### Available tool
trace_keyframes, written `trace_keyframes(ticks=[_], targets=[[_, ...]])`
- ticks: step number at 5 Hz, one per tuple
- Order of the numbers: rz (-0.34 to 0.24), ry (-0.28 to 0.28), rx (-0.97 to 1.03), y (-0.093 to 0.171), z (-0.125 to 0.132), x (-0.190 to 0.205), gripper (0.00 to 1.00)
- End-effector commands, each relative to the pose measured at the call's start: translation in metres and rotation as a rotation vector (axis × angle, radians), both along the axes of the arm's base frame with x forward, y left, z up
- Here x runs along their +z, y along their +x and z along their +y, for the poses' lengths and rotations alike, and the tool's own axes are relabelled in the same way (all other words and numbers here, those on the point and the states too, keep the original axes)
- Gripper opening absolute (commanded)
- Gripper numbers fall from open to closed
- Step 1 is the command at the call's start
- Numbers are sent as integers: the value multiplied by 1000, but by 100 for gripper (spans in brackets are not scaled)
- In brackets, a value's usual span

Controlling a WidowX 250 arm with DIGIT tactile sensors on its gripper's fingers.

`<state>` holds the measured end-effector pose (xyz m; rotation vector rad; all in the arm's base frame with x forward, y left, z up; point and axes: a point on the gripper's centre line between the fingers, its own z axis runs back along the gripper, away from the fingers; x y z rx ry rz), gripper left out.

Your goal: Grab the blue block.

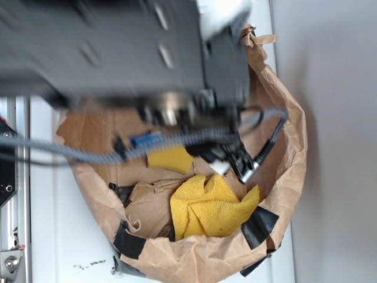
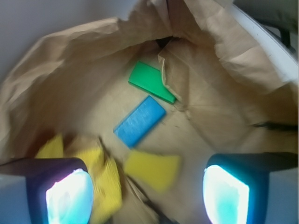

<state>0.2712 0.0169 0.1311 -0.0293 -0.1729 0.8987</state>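
Note:
The blue block [image 2: 140,121] lies flat on the brown paper floor of the bag, set on a diagonal. In the exterior view only a strip of the blue block [image 1: 147,140] shows under the arm and a grey cable. My gripper [image 2: 148,196] is open and hangs above the bag, its two glowing fingertips [image 2: 67,196] far apart. Nothing sits between them. The block is ahead of the fingers, clear of both, beyond a yellow sponge piece [image 2: 153,170].
A flat green block [image 2: 152,81] lies just past the blue one, by a paper fold. A crumpled yellow cloth [image 1: 215,206] fills the bag's near side. The bag's paper walls [image 1: 283,147] rise all round. The blurred arm [image 1: 147,53] covers the top of the exterior view.

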Motion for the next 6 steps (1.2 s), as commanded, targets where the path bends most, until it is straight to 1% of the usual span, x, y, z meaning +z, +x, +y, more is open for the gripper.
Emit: trace_keyframes(ticks=[1,2,3,4,5,6], targets=[[-21,50,134,35,25,-32,100],[0,41,146,43,37,-45,100],[13,-4,143,40,52,-40,100],[13,-44,114,29,64,-33,100],[11,-65,127,17,65,-31,100],[1,-113,163,7,57,-37,100]])
